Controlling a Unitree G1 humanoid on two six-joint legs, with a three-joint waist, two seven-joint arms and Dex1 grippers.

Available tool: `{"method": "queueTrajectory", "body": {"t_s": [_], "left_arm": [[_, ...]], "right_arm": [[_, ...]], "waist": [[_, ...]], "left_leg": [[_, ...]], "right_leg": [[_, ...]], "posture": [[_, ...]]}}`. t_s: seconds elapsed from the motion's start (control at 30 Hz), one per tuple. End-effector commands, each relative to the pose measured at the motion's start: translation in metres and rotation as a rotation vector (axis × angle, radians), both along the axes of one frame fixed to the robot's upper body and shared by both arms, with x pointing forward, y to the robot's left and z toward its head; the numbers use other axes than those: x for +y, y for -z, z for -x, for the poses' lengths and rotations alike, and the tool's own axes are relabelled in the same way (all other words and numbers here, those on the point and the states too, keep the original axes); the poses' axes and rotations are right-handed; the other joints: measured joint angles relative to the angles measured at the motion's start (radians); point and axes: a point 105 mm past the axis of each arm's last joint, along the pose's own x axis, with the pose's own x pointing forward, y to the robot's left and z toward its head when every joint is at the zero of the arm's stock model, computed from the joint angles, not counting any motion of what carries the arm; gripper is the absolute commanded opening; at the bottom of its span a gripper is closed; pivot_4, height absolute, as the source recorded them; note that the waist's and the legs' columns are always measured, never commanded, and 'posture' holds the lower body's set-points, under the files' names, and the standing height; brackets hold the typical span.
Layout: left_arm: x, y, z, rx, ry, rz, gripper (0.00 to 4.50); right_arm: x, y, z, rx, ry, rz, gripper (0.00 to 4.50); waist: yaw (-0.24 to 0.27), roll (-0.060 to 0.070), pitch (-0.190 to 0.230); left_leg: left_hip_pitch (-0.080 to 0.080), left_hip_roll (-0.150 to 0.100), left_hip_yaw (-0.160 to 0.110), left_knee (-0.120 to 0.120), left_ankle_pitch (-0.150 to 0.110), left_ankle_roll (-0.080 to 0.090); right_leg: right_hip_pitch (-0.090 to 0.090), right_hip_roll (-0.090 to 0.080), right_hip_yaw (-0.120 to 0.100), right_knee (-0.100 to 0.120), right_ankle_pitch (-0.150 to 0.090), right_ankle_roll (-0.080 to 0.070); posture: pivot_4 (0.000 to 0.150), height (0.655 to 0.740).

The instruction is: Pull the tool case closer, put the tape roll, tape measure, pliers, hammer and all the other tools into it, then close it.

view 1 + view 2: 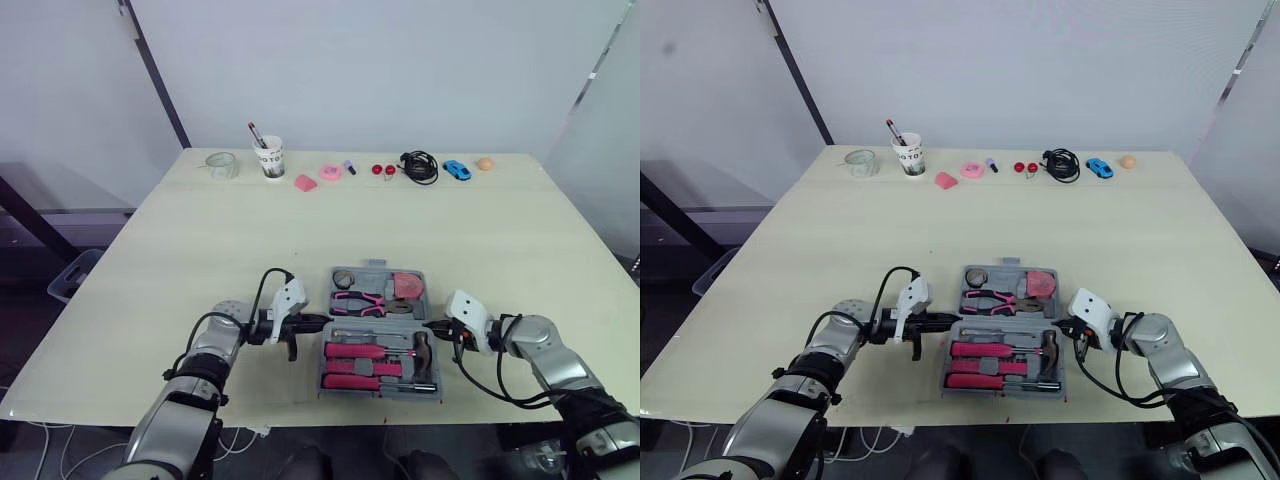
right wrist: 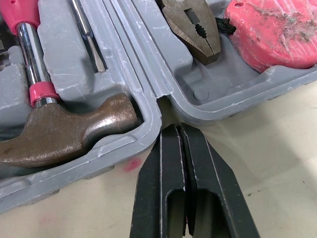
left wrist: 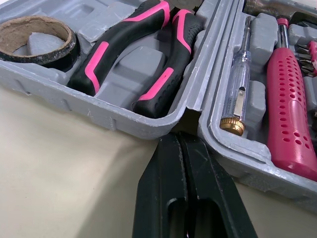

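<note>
The grey tool case (image 1: 375,266) lies open and flat near the table's front edge. Its far half holds the tape roll (image 1: 343,278), the pink-and-black pliers (image 1: 358,301) and the pink tape measure (image 1: 406,286). Its near half holds the hammer (image 2: 64,131) and pink-handled screwdrivers (image 3: 290,109). My left gripper (image 1: 318,322) is shut, its tips against the hinge gap on the case's left side (image 3: 179,136). My right gripper (image 1: 437,327) is shut too, its tips at the hinge gap on the right side (image 2: 177,128). Neither holds anything.
Along the far edge stand a clear glass cup (image 1: 222,165), a paper cup with pens (image 1: 269,157), small pink items (image 1: 305,182), a black cable (image 1: 419,166), a blue toy car (image 1: 457,170) and a small ball (image 1: 485,163). The case sits close to the front edge.
</note>
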Motion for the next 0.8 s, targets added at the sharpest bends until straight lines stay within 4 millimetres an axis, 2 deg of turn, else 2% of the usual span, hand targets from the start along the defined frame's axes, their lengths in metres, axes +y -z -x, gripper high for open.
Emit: {"method": "queueTrajectory", "body": {"t_s": [0.03,0.43,0.8], "left_arm": [[-0.014,0.010,0.006,0.034,0.051,-0.017,0.00],[-0.012,0.015,0.032,0.079,0.158,-0.046,0.00],[-0.002,0.016,0.046,0.111,0.158,-0.064,0.00]], "right_arm": [[0.011,-0.007,0.003,-0.033,-0.060,-0.020,0.02],[0.017,-0.005,0.022,0.032,-0.116,-0.057,0.02],[0.019,-0.003,0.021,0.033,-0.115,-0.054,0.02]], "waist": [[0.000,0.000,0.000],[-0.003,0.000,0.000],[-0.006,0.000,0.000]], "left_leg": [[0.000,0.000,0.000,0.000,0.000,0.000],[0.000,0.000,0.000,-0.001,0.000,0.000],[0.001,0.000,0.000,-0.001,0.000,0.000]], "right_leg": [[0.000,0.000,0.000,0.000,0.000,0.000],[0.000,0.000,0.000,-0.001,0.000,0.000],[0.000,0.000,0.000,-0.001,0.000,0.000]], "posture": [[0.150,0.7400],[0.150,0.7400],[0.150,0.7400]]}}
